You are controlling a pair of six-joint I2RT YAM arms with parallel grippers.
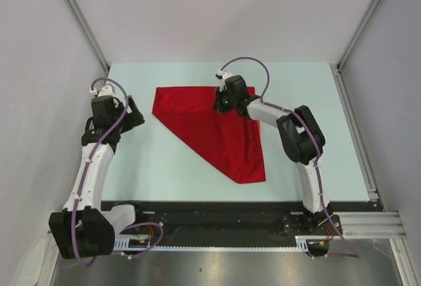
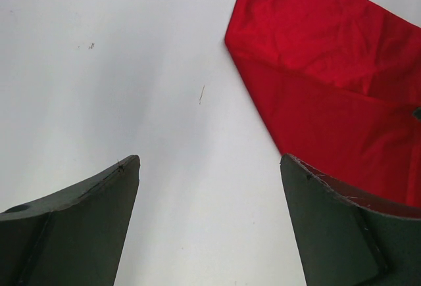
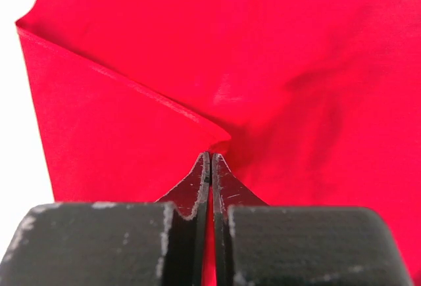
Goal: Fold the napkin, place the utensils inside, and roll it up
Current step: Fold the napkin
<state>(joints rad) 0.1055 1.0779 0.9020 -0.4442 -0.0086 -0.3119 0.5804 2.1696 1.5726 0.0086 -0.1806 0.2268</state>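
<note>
The red napkin (image 1: 217, 128) lies on the table, partly folded into a rough triangle with a corner pointing toward the near right. My right gripper (image 1: 222, 102) is shut on a pinched fold of the napkin (image 3: 164, 69) near its far edge, with cloth showing between the fingers (image 3: 197, 187). My left gripper (image 1: 135, 118) is open and empty, just left of the napkin's left corner (image 2: 316, 69), above bare table. The orange spoon is partly in view at the napkin's right edge.
The pale table (image 1: 164, 167) ends at a black rail along the near edge. Grey walls and metal frame posts stand at the back and both sides.
</note>
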